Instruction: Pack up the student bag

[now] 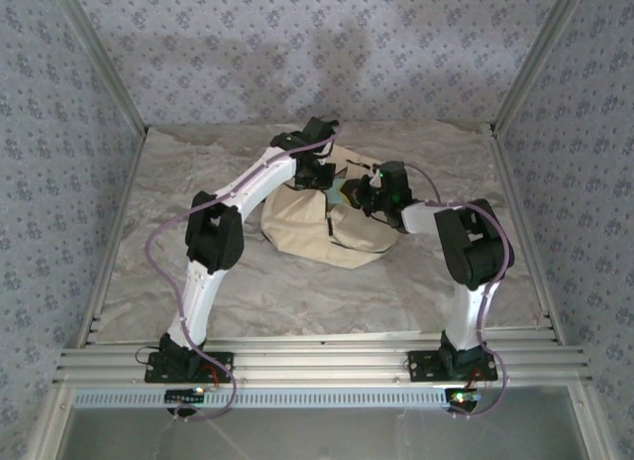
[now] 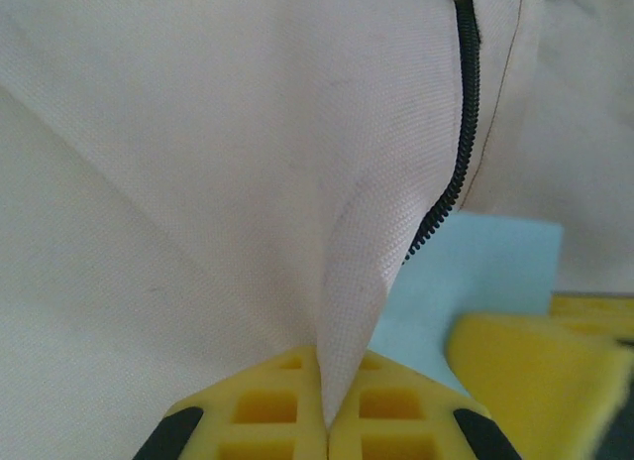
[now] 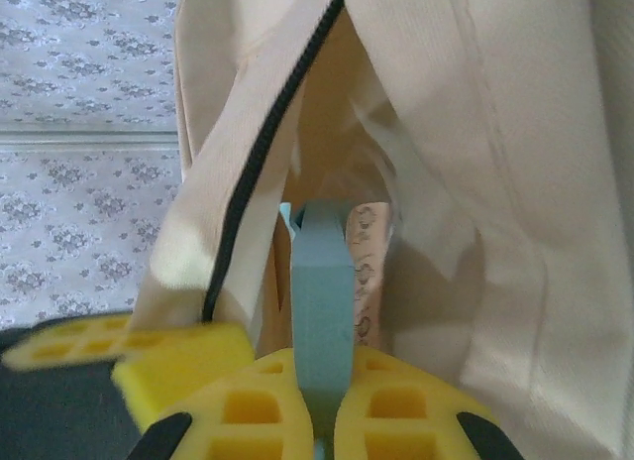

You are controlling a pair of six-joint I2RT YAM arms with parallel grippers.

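Observation:
The beige student bag [image 1: 307,232] lies in the middle of the table with its zipped mouth towards the back. My left gripper [image 2: 325,396] is shut on a fold of the bag's fabric [image 2: 352,282] beside the black zipper [image 2: 458,153], lifting that edge of the opening. My right gripper [image 3: 322,386] is shut on a flat light-blue block [image 3: 322,282], held edge-on and reaching into the open mouth of the bag [image 3: 515,182]. The same blue block [image 2: 475,272] lies just past the zipper in the left wrist view. Both grippers meet at the bag's top [image 1: 342,187].
A tan patterned item [image 3: 365,272] stands inside the bag beside the blue block. Marbled tabletop [image 1: 198,182] surrounds the bag. Patterned walls and metal frame posts [image 1: 520,73] close in three sides. An aluminium rail [image 1: 317,361] runs along the near edge.

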